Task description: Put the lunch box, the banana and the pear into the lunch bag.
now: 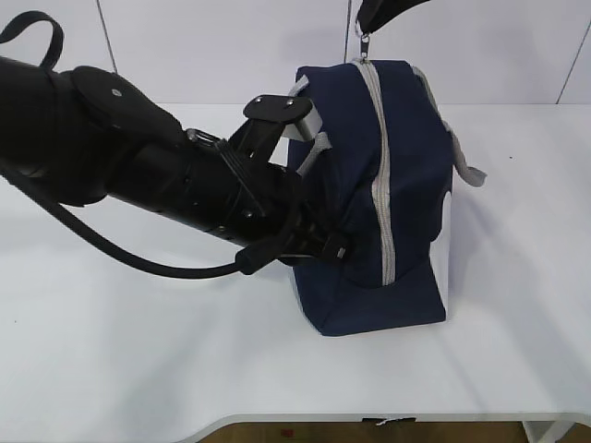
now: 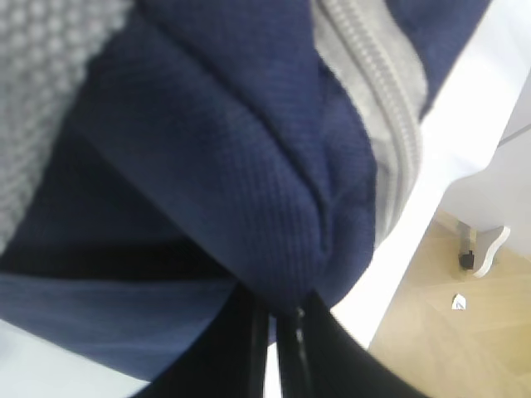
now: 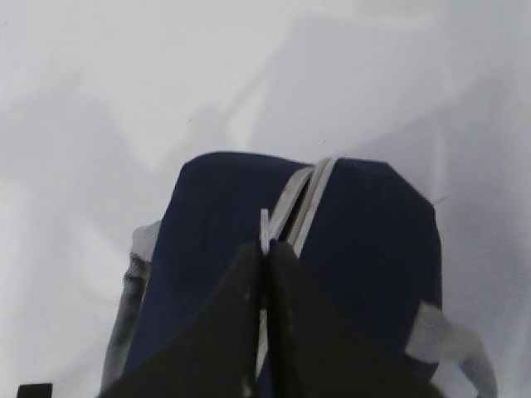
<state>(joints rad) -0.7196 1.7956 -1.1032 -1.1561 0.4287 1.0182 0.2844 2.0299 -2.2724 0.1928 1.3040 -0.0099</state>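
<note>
On the near half of the table: the lunch bag (image 1: 388, 194) stood at the middle of the table (image 1: 111, 369), reaching back toward the far edge, with no lunch box, banana or pear in view.
Left gripper: the left gripper (image 2: 282, 332) was pinched tight on a fold of navy fabric at the bag's left end, low down, just beside the zipper (image 2: 390, 124).
Right gripper: the right gripper (image 3: 265, 249) was clamped shut on the metal ring pull (image 1: 363, 39) at the bag's far top end, above the zipper's upper end.
Step in hand: probably working the zipper, one arm anchoring the cloth while the other drew the pull.
Doing it well: the left pinch should hold the fabric taut and steady; the pull should travel along the zipper line, not sideways, or the soft bag would likely buckle or tip.
Bag's look: boxy navy fabric, a grey zipper running over the top and down the near face, grey webbing handles on both sides, a white panel low on the right side.
Zipper state: it looked closed along the near face.
</note>
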